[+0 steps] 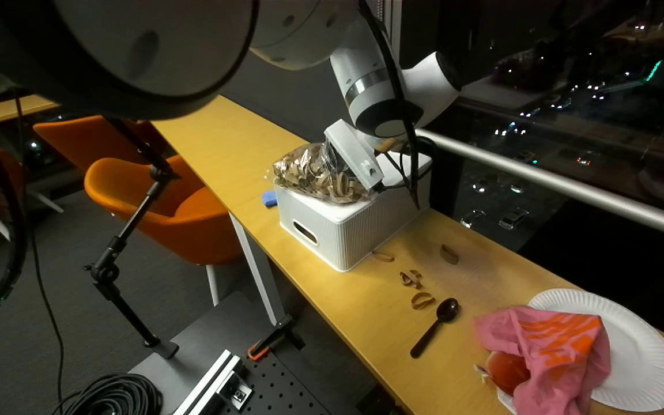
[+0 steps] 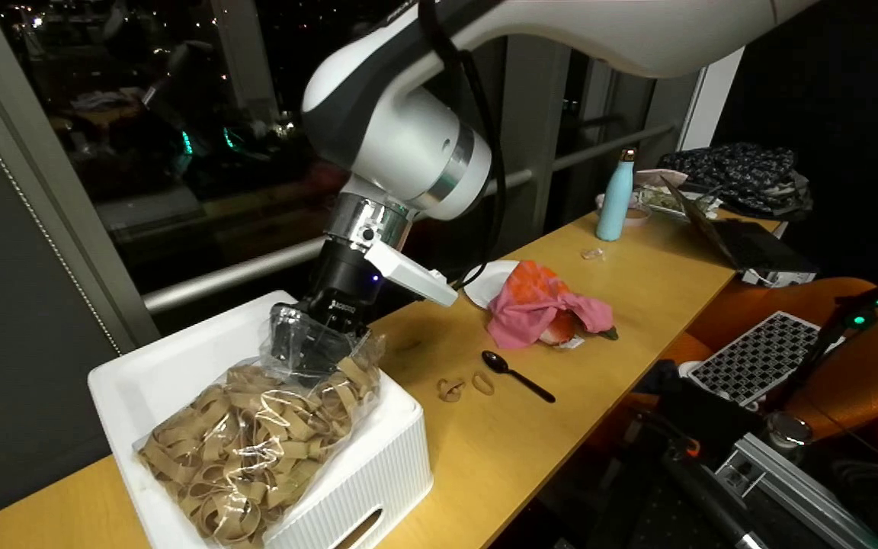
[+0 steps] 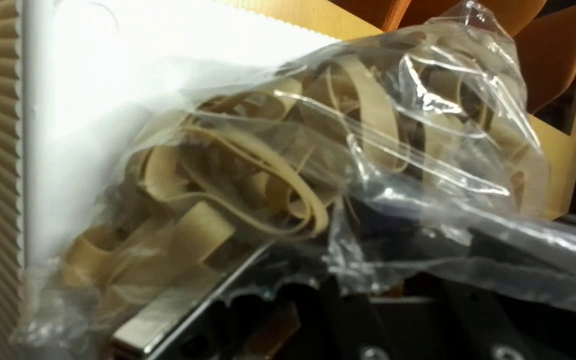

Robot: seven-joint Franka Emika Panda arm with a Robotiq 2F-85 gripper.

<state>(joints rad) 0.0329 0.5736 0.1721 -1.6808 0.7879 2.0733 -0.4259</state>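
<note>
A clear plastic bag (image 2: pixel 256 442) full of flat tan bands lies on the upturned white box (image 2: pixel 172 381). The bag (image 1: pixel 317 176) sits at the box's near corner in an exterior view. My black gripper (image 2: pixel 313 358) points down at one end of the bag, and clear plastic drapes over its fingers. In the wrist view, the bag (image 3: pixel 378 140) fills the middle, with bands close to the dark fingers (image 3: pixel 328 260). Plastic film and glare hide the fingertips, so I cannot tell whether they pinch the bag. In an exterior view, the white camera housing (image 1: pixel 355 154) hides the fingers.
Several loose bands (image 1: pixel 422 300) and a black spoon (image 1: pixel 436 325) lie beside the box. Beyond are a pink and orange cloth (image 1: pixel 562 346), a white paper plate (image 1: pixel 643 357), a blue bottle (image 2: pixel 616 200) and a laptop (image 2: pixel 751 244). A window rail (image 1: pixel 568 184) runs along the table.
</note>
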